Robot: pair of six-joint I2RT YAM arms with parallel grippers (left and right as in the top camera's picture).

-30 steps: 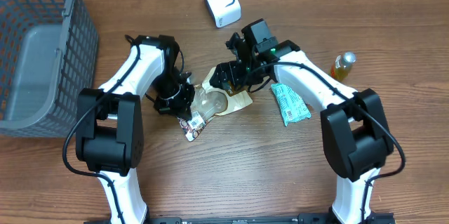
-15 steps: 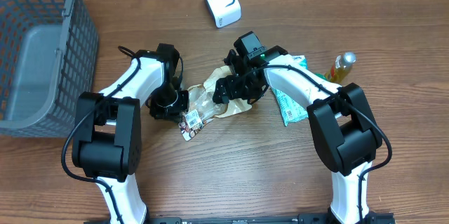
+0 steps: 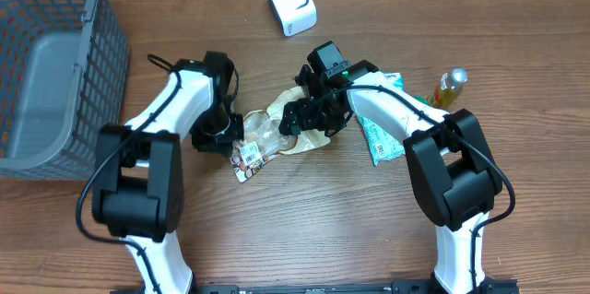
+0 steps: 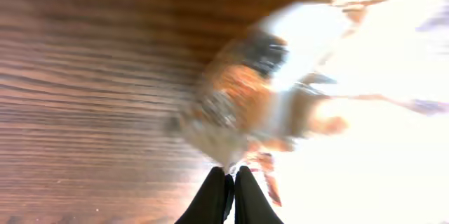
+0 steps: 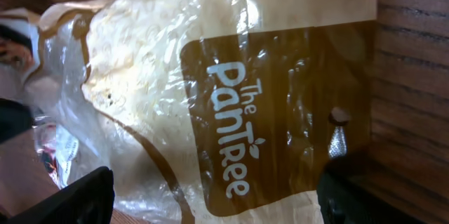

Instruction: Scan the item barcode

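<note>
Straddling the clear-and-brown plastic bread bag [image 5: 231,112], the right gripper [image 5: 228,194] is held wide — the left gripper [image 4: 230,171] closed, perhaps on it.

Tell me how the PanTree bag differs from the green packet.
The PanTree bag is clear and brown; the green packet is green with white print. The bag is crumpled; the packet lies flat. The bag sits under the open right tool; the packet lies apart, partly beneath the right arm. Both are plastic packs on the wooden table.
</note>
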